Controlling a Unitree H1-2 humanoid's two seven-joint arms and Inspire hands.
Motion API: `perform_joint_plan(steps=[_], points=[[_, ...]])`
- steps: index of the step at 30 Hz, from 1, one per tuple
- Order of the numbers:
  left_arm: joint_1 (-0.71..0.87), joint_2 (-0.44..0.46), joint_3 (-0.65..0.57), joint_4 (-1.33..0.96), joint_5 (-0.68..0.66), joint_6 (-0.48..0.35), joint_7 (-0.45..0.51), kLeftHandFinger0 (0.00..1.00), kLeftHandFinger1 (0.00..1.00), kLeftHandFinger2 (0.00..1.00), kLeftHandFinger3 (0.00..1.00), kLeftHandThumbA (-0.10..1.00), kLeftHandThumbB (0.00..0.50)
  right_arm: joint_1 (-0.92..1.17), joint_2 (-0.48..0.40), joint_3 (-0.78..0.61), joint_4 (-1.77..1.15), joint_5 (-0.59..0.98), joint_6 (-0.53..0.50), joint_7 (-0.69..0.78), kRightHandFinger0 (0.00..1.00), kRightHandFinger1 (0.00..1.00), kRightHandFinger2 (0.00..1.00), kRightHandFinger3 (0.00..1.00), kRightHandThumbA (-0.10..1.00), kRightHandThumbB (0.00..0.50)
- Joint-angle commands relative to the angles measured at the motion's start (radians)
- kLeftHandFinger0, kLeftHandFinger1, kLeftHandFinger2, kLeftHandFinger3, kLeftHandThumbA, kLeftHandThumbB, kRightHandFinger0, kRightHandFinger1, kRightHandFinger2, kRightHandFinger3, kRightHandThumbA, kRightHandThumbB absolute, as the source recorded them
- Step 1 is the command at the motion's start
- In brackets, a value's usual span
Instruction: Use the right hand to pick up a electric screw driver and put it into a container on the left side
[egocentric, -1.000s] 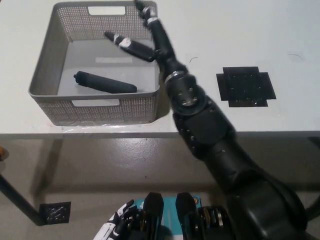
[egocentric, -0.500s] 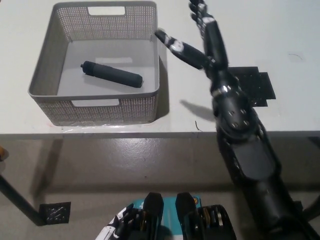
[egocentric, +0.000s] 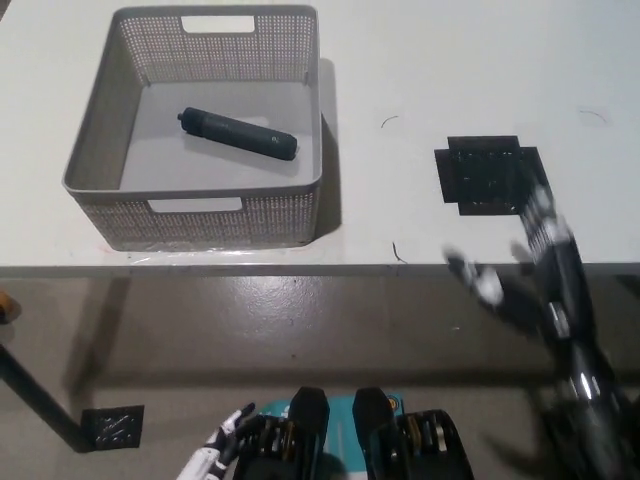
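The electric screwdriver (egocentric: 238, 134), a long black cylinder, lies at a slant on the floor of the grey perforated basket (egocentric: 92, 150) at the table's left. My black right hand (egocentric: 525, 275) hangs blurred over the table's front edge at the lower right, far from the basket. Its fingers are spread and hold nothing. Only a sliver of my white left hand (egocentric: 215, 452) shows at the bottom edge, below the table.
A black cross-shaped tape patch (egocentric: 490, 173) marks the white table (egocentric: 400, 60) to the right of the basket. The table's front edge runs across the middle of the picture, with grey floor below. A black tape square (egocentric: 112, 426) lies on the floor at the lower left.
My right arm has pulled back from over the basket, swinging right and down past the table's front edge. The screwdriver stays in the basket.
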Motion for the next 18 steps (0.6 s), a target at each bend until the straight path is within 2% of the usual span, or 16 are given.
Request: perform_joint_plan(steps=[1,5,6,9,12,13,18], points=[[-0.027,-0.009,0.034,-0.012,-0.059,-0.056,0.011,0.99,1.0,1.0,1.0,0.97,0.251,0.084,-0.008,-0.011,0.013,0.106,-0.111,0.079,1.0,1.0,1.0,1.0,1.0,0.454],[-0.045,-0.018,0.046,-0.002,-0.067,-0.062,0.012,0.99,1.0,1.0,1.0,0.97,0.26,0.12,0.007,-0.017,0.132,0.132,-0.163,0.102,1.0,1.0,1.0,1.0,1.0,0.462],[-0.053,-0.019,0.05,-0.006,-0.072,-0.055,0.011,1.0,1.0,1.0,1.0,0.97,0.261,0.125,0.008,-0.016,0.146,0.126,-0.155,0.103,1.0,1.0,1.0,1.0,1.0,0.48],[-0.069,-0.019,0.059,-0.01,-0.079,-0.047,0.008,1.0,1.0,1.0,1.0,0.97,0.252,0.159,0.017,-0.01,0.222,0.137,-0.211,0.125,1.0,1.0,1.0,1.0,1.0,0.457],[-0.091,-0.017,0.069,-0.006,-0.082,-0.042,0.007,1.0,1.0,1.0,1.0,0.96,0.236,0.158,0.022,-0.016,0.269,0.162,-0.221,0.147,1.0,1.0,1.0,1.0,0.99,0.488],[-0.103,-0.017,0.072,0.001,-0.08,-0.049,0.007,1.0,1.0,1.0,1.0,0.96,0.236,0.149,0.019,-0.019,0.304,0.157,-0.233,0.151,1.0,1.0,1.0,1.0,1.0,0.462],[-0.141,-0.019,0.083,0.01,-0.07,-0.041,0.017,1.0,1.0,1.0,1.0,0.96,0.241,0.1,0.015,-0.029,0.389,0.164,-0.24,0.168,1.0,1.0,1.0,1.0,0.97,0.408]])
